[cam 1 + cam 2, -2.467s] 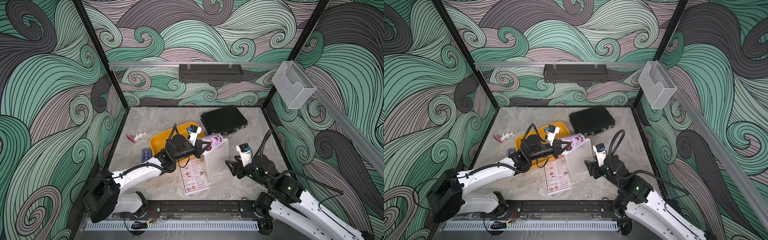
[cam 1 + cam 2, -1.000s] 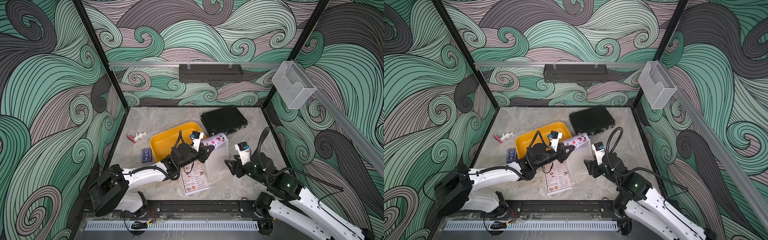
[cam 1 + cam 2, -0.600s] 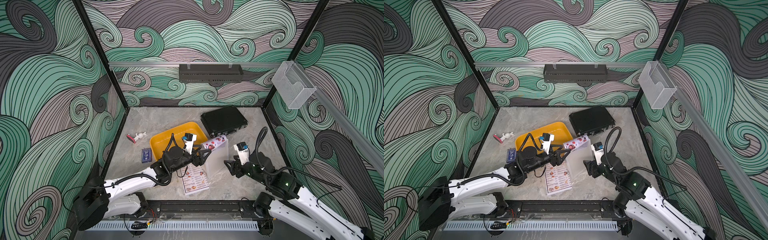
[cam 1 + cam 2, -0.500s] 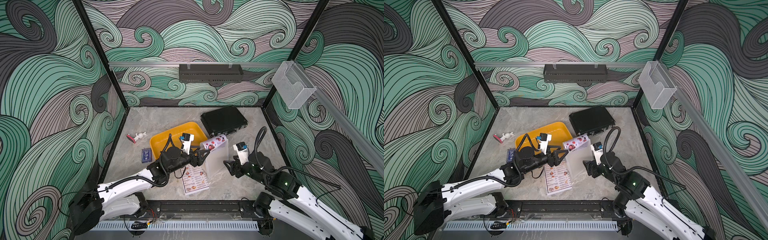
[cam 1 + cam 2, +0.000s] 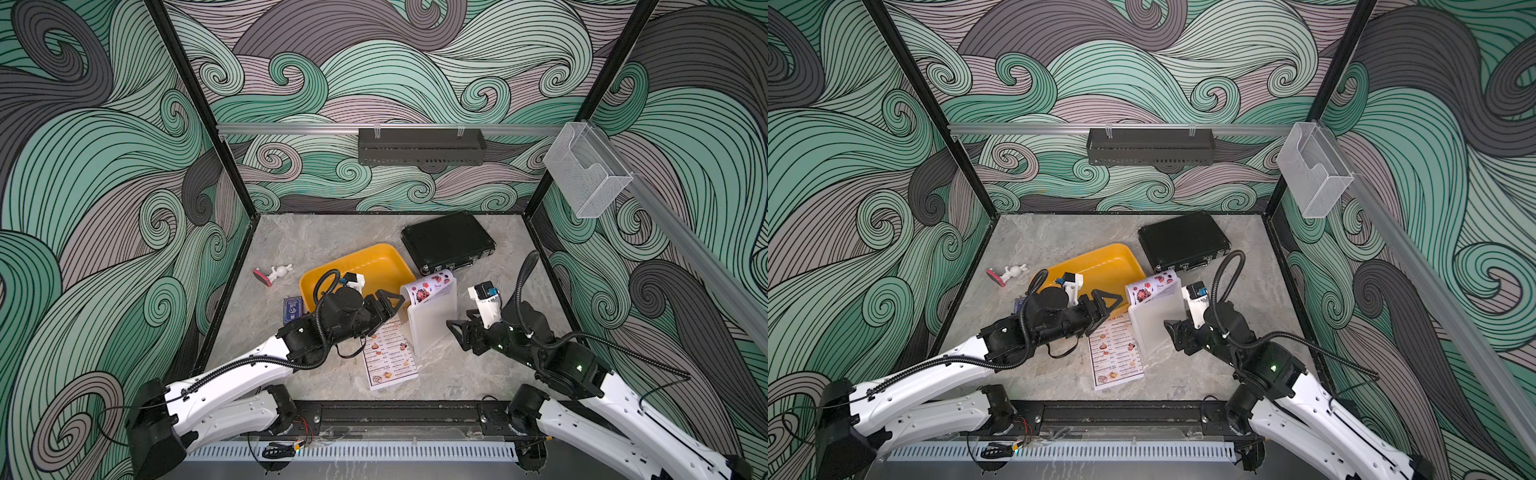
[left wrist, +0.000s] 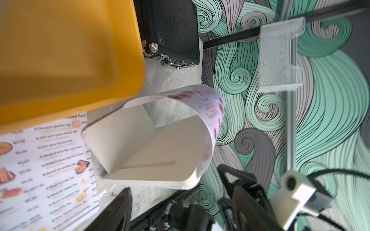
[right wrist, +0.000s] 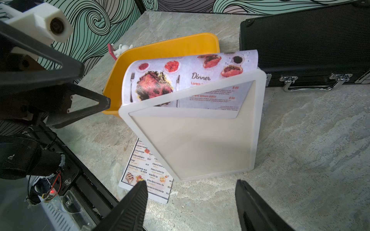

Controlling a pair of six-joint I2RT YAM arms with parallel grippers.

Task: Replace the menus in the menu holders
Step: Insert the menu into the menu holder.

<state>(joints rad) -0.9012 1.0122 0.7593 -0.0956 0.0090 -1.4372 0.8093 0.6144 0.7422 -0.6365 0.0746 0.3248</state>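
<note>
— Checking the left gripper (image 5: 392,307): spread or pinching?
— Spread wide, gripping nothing; hovering just beside the holder (image 7: 200,144), tips near the photo menu (image 7: 180,74).
— And the right gripper (image 5: 456,332)?
— Spread too, empty, facing the holder's foot, near but apart.
— Inside the holder?
— Photo menu only, skewed, half in, top curling out over the rim.
— Text menu (image 5: 388,357)?
— Flat on the table (image 5: 332,232), just beside the holder, below the left gripper.
— Behind?
— Tray (image 5: 374,266), shut case (image 5: 446,245).

Curled photo menu (image 7: 180,74) sticks from upright white holder (image 7: 257,124); bordered menu (image 7: 144,170) lies flat.
</note>
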